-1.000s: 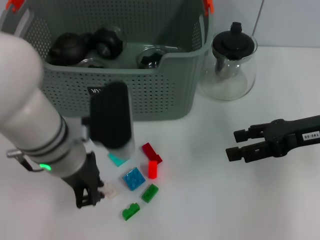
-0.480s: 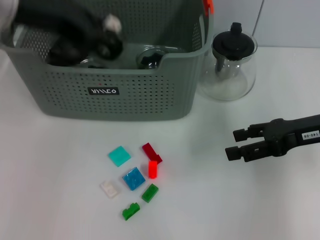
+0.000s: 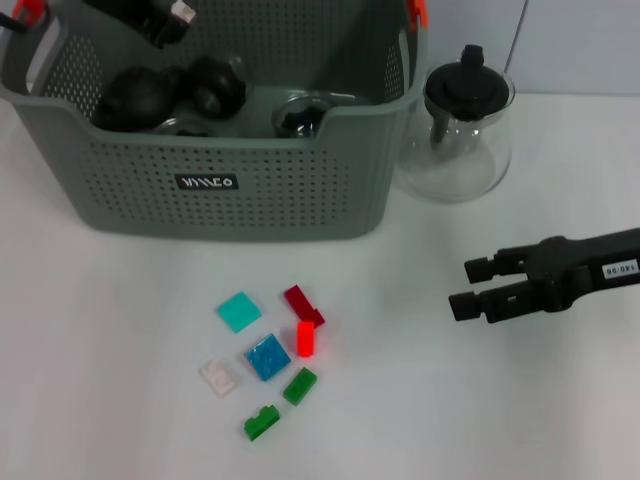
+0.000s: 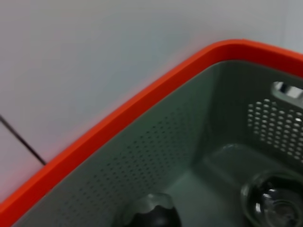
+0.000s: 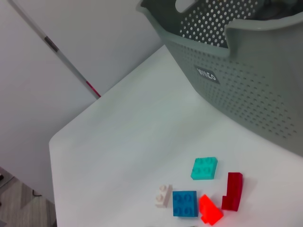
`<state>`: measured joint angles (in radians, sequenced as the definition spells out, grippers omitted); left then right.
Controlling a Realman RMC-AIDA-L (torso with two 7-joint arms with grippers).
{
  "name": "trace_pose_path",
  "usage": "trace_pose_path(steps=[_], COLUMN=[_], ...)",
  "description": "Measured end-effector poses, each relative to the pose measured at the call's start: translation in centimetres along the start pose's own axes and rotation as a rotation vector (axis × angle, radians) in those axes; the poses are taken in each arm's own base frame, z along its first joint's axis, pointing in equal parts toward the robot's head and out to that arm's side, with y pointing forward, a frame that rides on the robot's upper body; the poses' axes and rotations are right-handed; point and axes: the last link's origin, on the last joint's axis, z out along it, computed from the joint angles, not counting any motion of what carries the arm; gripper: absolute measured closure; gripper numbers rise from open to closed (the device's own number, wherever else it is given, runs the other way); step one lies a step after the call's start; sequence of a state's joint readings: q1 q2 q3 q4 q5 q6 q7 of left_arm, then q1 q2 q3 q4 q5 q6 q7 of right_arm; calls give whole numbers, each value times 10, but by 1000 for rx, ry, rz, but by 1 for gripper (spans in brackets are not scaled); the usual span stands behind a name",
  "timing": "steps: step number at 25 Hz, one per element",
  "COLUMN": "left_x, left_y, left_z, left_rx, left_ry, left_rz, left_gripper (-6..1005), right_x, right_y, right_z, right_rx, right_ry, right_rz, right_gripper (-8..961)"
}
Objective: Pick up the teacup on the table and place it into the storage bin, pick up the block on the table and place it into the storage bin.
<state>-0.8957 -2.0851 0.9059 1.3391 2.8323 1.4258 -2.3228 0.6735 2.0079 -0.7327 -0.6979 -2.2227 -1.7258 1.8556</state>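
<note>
A large grey perforated storage bin [image 3: 250,150] with orange handle clips is set at the back of the white counter [image 3: 110,340], its black label with white letters turned toward the front. Dark round teaware and clear glass pieces are seen lying inside the bin. Just beside the bin, on the robot's right, a clear glass teapot [image 3: 462,130] with a black lid is placed upright.

The left gripper [image 3: 160,15] is seen only in part at the upper edge of the head view, above the bin's back left corner, with something pale at its tip; whether its fingers are apart or together cannot be told. In the left wrist view the bin's orange rim and inner wall and some of the teaware inside are shown.

In front of the bin, well apart from it, seven small blocks are scattered on the counter: a teal block [image 3: 239,311], a dark red block [image 3: 302,304], a bright red block [image 3: 305,338], a blue block [image 3: 268,357], a white block [image 3: 218,377] and two green blocks [image 3: 299,385].

The right gripper [image 3: 463,287] is held low over the counter at the robot's right, pointed toward the blocks, its fingers parted and nothing between them.
</note>
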Motion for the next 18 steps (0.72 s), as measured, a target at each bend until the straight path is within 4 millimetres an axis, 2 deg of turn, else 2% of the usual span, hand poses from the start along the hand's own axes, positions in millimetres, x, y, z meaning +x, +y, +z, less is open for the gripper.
trace_pose_path(steps=[9,14,18], left_x=[-2,-2,0], left_y=[-7,-9,-2], left_z=[1,-3,-23], left_rx=[42,52,-8], left_ry=[-10,5,102], left_rz=[-20,-24,-45], left_gripper=[785,601,439], right_x=[-1,-1,0], right_y=[0,0,-1], right_z=[0,-1,-1], right_rx=[0,2,3], right_ry=[2,2,1], right_rz=[-5,-8,-9], right_gripper=[7,8,8])
